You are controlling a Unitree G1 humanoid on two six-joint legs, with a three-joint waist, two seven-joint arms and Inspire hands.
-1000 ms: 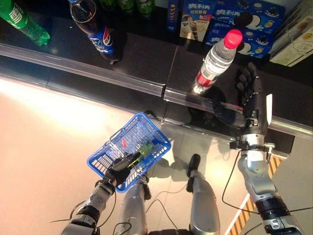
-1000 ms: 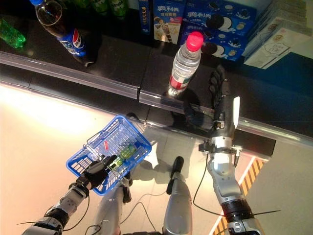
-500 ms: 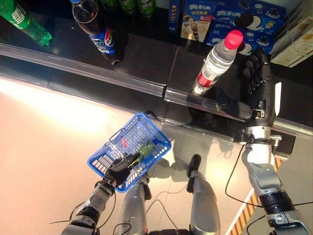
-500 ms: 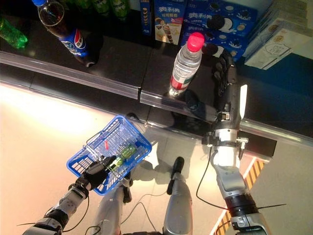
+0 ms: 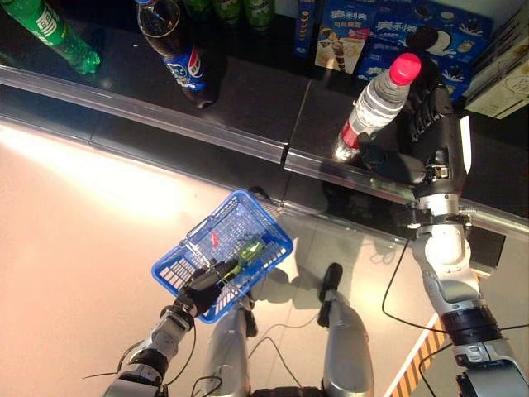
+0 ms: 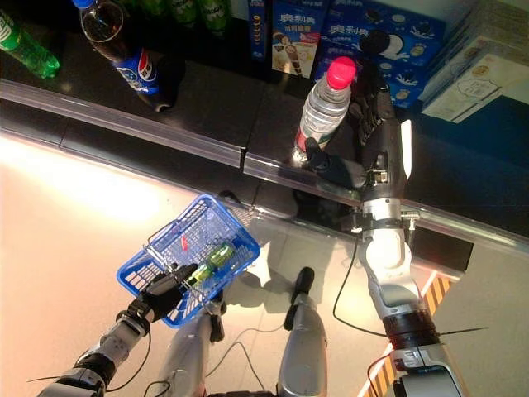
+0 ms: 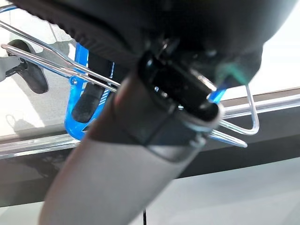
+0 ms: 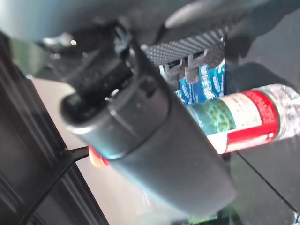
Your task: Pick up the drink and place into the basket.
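A dark shelf (image 5: pixel 248 91) runs across the top of the scene, its clear front rail (image 5: pixel 207 136) edging a row of stock: blue biscuit boxes (image 5: pixel 430 37) at the back, a cola bottle (image 5: pixel 178 50) and a green bottle (image 5: pixel 54 33) off to the left. Below it, over a pale floor (image 5: pixel 74 215), a blue wire basket (image 5: pixel 223 252) hangs from the robot's left hand (image 5: pixel 202 289), whose fingers are curled round the handle; a green item (image 5: pixel 250 246) already lies inside.

The drink, a clear water bottle (image 6: pixel 324 103) with a red cap and red label band, stands upright on the shelf just behind the rail. The right hand (image 6: pixel 372 145) has its palm beside the bottle, thumb reaching toward the lower body and fingers raised along the far side near the cap. The fingers look spread and not clamped; whether they touch the bottle cannot be told.

The bottle is tall and stands close to the rail, so a closing thumb that meets it low on one side could tip it over the edge. A loose hold on the smooth plastic could also let it slip on the way to the basket, well below and to the left.
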